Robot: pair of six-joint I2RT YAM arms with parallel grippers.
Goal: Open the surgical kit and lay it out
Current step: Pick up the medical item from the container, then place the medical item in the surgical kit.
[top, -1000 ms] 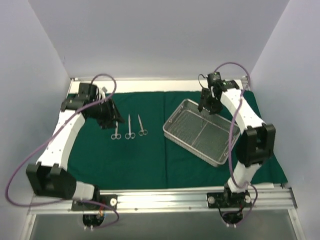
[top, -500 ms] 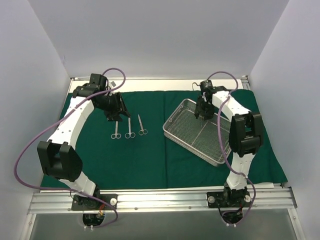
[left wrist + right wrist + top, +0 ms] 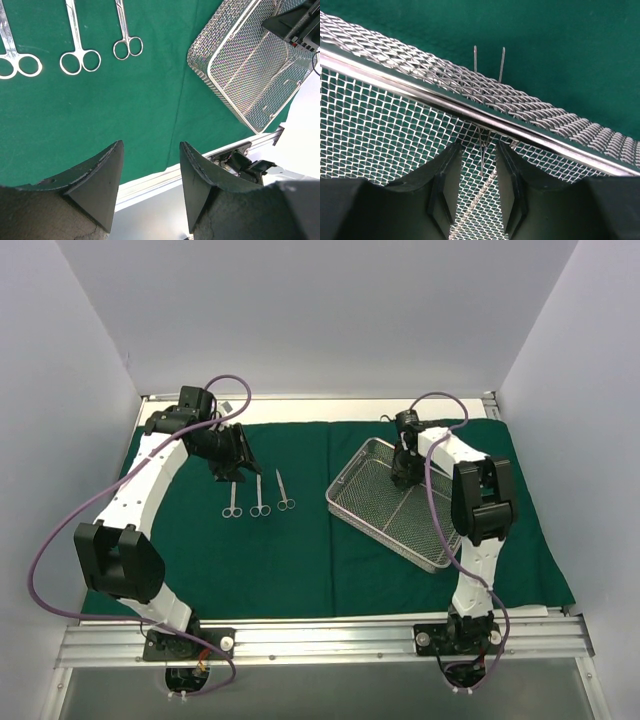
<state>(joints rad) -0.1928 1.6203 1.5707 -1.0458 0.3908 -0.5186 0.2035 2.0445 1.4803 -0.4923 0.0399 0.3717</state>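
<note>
The dark green drape (image 3: 300,560) of the surgical kit lies spread flat. Three steel scissors (image 3: 260,496) lie side by side on its left half; they show along the top of the left wrist view, scissors (image 3: 77,50). The wire-mesh tray (image 3: 440,540) sits askew on the right. My left gripper (image 3: 234,476) hovers just behind the scissors, open and empty (image 3: 151,150). My right gripper (image 3: 404,472) is at the middle of the tray's far long side. Its jaws (image 3: 479,150) stand open on either side of a thin steel instrument (image 3: 481,150) that pokes through the mesh wall (image 3: 420,75), without touching it.
White walls close in the left, right and back. An aluminium rail (image 3: 320,638) with both arm bases runs along the near edge. The right arm's elbow (image 3: 482,502) stands over the tray's right side. Purple cables (image 3: 60,540) loop beside each arm.
The left arm swung its elbow up and back, and its gripper shifted a little right. The right gripper moved left and down to the middle of the tray's far long side, its elbow rising over the tray.
</note>
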